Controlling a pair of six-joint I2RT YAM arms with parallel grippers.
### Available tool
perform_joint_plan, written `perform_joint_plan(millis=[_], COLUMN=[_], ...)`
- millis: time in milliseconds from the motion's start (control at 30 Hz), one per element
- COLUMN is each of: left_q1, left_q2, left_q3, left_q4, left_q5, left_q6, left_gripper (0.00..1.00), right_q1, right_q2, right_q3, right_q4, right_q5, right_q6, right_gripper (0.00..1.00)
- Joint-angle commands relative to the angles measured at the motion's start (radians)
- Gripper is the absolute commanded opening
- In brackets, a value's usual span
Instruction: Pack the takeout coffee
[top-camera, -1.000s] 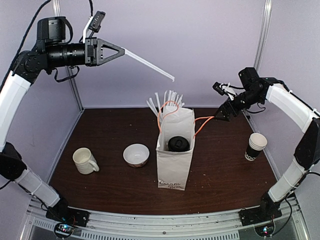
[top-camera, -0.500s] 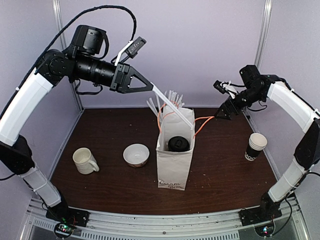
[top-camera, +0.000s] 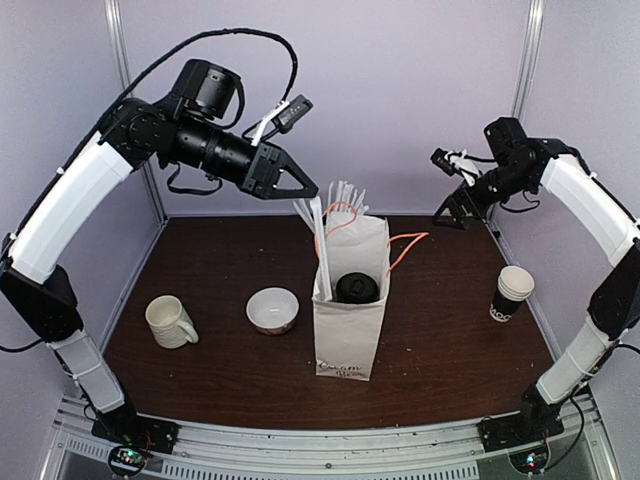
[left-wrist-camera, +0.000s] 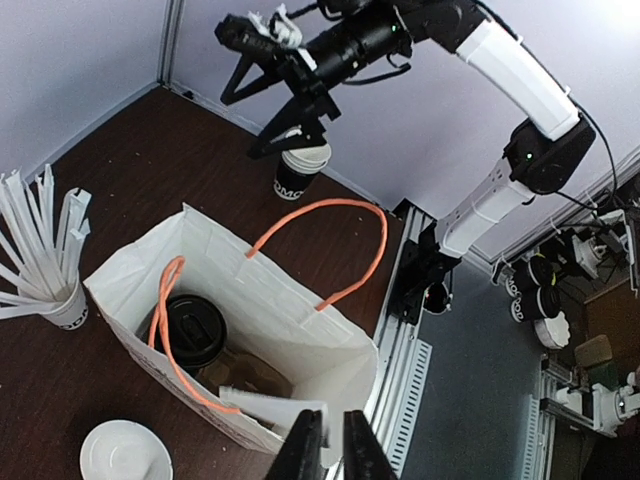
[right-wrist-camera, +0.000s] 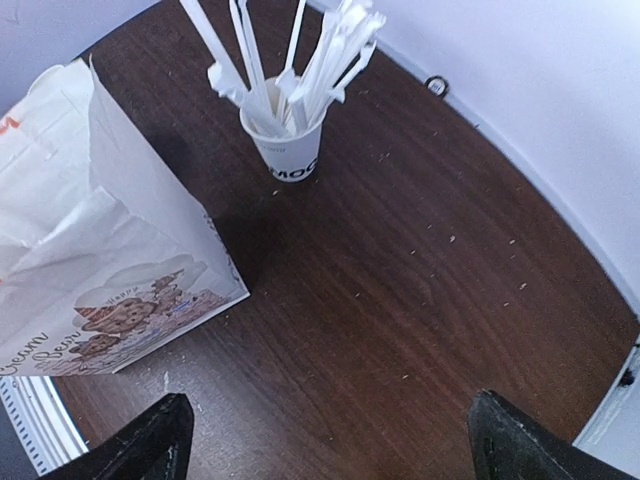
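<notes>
Takeout coffee, a dark cup under a round black plastic lid (top-camera: 356, 288): stands upright inside the white paper bag with orange cord handles (top-camera: 350, 335), mid-table.
Left gripper (left-wrist-camera: 332, 450): over the bag's mouth, fingers almost together, gripping nothing.
Right gripper (right-wrist-camera: 335, 445): raised at the right rear, fingers spread wide, empty.

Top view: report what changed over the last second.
The left gripper swung down and right, lowering its long white stirrer stick into the white paper bag; whether it has let go cannot be told. The right gripper, open, drew up and away from the bag's orange cord handle. The lidded black paper cup in the bag, cream mug and white bowl stayed put.
</notes>
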Motion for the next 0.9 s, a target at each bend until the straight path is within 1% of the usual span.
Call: perform_joint_plan(millis=[0,33,67,167,300,400,500,600,633,700,733,800,867], left_q1=[-0.019,-0.022,-0.023,-0.023,-0.020,-0.009,0.034,0.128,0.181,0.274,0.295,0.305,0.306], left_q2=[0.095,0.117,0.133,0.143,0.068,0.003,-0.051,-0.105,-0.128,-0.184,-0.214,-0.273,-0.314], left_q3=[0.027,0.056,0.082,0.148,0.143,0.104,0.046,-0.025,-0.050,-0.140,-0.195,-0.312,-0.414], left_q4=[0.047,0.040,0.030,-0.008,-0.022,-0.020,-0.015,-0.010,-0.001,0.058,0.108,0.219,0.300], left_q5=[0.071,0.075,0.075,0.006,-0.196,-0.393,-0.642,-0.851,-0.871,-0.854,-0.876,-0.921,-0.954], left_q6=[-0.020,-0.018,-0.008,0.038,0.123,0.170,0.179,0.137,0.113,0.100,0.115,0.158,0.159], left_gripper=[0.20,0.29,0.36,0.50,0.64,0.74,0.81,0.86,0.87,0.88,0.90,0.96,0.98], right_q1=[-0.007,-0.008,-0.011,-0.030,-0.040,-0.040,-0.040,-0.040,-0.040,-0.040,-0.040,-0.041,-0.041], right_q2=[-0.040,-0.044,-0.048,-0.079,-0.125,-0.174,-0.238,-0.302,-0.320,-0.354,-0.362,-0.381,-0.409], right_q3=[0.163,0.188,0.210,0.223,0.191,0.150,0.097,0.057,0.044,0.020,0.012,-0.010,-0.051], right_q4=[-0.030,-0.026,-0.019,0.038,0.118,0.175,0.230,0.268,0.277,0.285,0.280,0.285,0.310], right_q5=[0.075,0.097,0.118,0.193,0.303,0.419,0.505,0.555,0.567,0.577,0.580,0.572,0.550], right_q6=[0.017,0.031,0.051,0.155,0.263,0.315,0.339,0.341,0.336,0.321,0.322,0.333,0.346], right_gripper=[0.99,1.00,0.99,0.99,1.00,0.99,0.99,0.99,0.99,0.99,0.99,0.99,0.99])
